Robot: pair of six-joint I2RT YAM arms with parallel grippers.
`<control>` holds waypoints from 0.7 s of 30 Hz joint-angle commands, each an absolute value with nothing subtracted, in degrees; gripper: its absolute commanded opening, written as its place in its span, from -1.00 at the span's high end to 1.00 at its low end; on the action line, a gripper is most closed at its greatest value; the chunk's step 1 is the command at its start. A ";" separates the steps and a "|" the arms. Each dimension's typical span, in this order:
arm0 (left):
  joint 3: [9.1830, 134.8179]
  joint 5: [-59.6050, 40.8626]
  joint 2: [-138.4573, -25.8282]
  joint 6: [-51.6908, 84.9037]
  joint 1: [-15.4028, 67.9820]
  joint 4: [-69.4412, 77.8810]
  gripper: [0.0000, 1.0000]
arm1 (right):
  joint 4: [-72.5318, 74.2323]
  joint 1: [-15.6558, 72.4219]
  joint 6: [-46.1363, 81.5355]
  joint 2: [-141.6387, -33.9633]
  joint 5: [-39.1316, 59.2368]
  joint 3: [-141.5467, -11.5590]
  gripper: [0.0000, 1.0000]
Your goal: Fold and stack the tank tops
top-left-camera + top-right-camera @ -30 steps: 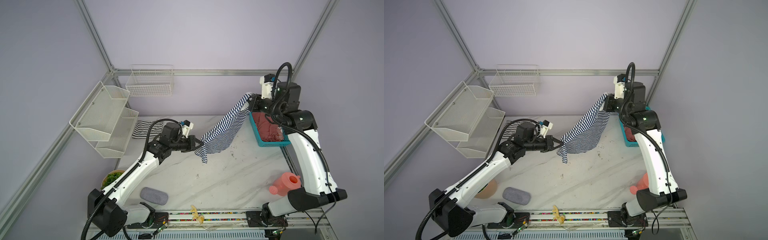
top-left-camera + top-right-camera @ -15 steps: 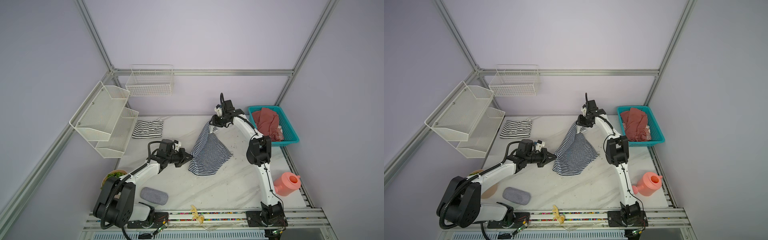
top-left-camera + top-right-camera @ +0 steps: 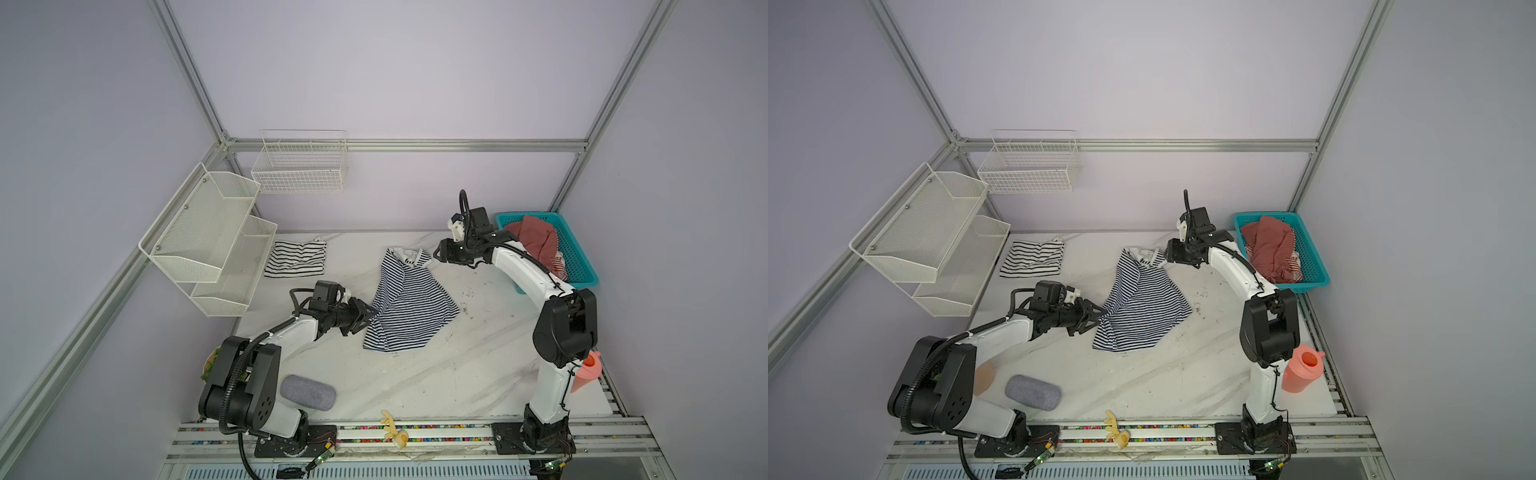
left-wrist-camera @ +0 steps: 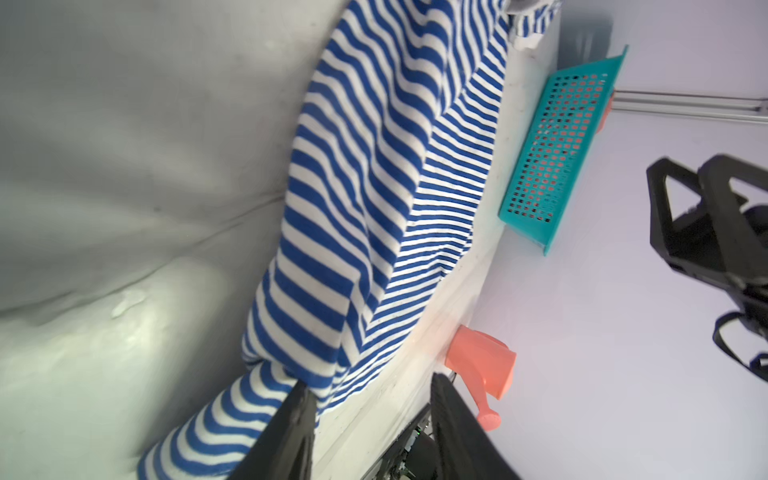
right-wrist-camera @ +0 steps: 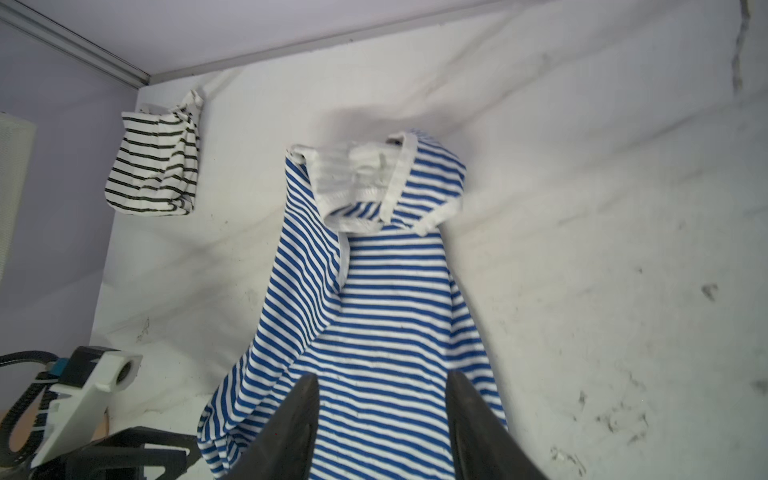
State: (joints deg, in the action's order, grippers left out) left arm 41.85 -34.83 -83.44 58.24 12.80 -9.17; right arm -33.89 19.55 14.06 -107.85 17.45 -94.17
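The navy-and-white striped tank top (image 3: pixel 409 309) (image 3: pixel 1142 311) lies spread and rumpled mid-table, its white-trimmed neckline toward the back. My left gripper (image 3: pixel 366 318) (image 3: pixel 1096 318) is at its left edge, open. In the left wrist view the hem (image 4: pixel 332 257) rests against one finger (image 4: pixel 297 419), with bare table between the jaws. My right gripper (image 3: pixel 439 254) (image 3: pixel 1169 254) hovers just right of the neckline, open. In the right wrist view its fingers (image 5: pixel 299 415) stand apart over the cloth (image 5: pixel 386 316). The white tank top with black stripes (image 3: pixel 297 258) (image 3: pixel 1034 259) (image 5: pixel 153 166) lies folded at the back left.
A teal basket (image 3: pixel 579 259) (image 3: pixel 1310 253) holding red cloth sits at the back right. A coral watering can (image 3: pixel 588 372) (image 3: pixel 1302 370) stands by the right arm's base. A grey pouch (image 3: pixel 307 392) lies front left. White mesh shelves (image 3: pixel 208 237) and a wire basket (image 3: pixel 299 166) hang on the walls.
A second ago both grippers held the navy-striped top stretched in the air. It has come down onto the table, and both grippers have opened and let it go.
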 commanded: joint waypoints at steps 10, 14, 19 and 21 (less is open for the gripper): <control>55.55 -14.21 -73.35 45.77 20.61 -37.62 0.05 | -33.51 19.96 13.46 -103.45 11.07 -72.40 -0.02; 57.58 -12.33 -77.56 43.84 25.89 -42.35 0.07 | -34.01 19.97 12.87 -104.38 8.80 -71.37 -0.06; 57.28 -11.27 -80.42 43.77 29.49 -44.56 0.07 | -32.00 20.00 12.98 -105.18 10.10 -69.26 -0.14; 57.77 -10.71 -83.32 44.16 30.43 -44.52 0.05 | -30.58 19.96 13.24 -105.38 11.94 -68.07 -0.15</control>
State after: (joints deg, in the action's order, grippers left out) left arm 52.97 -12.86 -82.13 45.30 29.43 -42.54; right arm -32.21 19.66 13.21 -105.95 10.52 -69.54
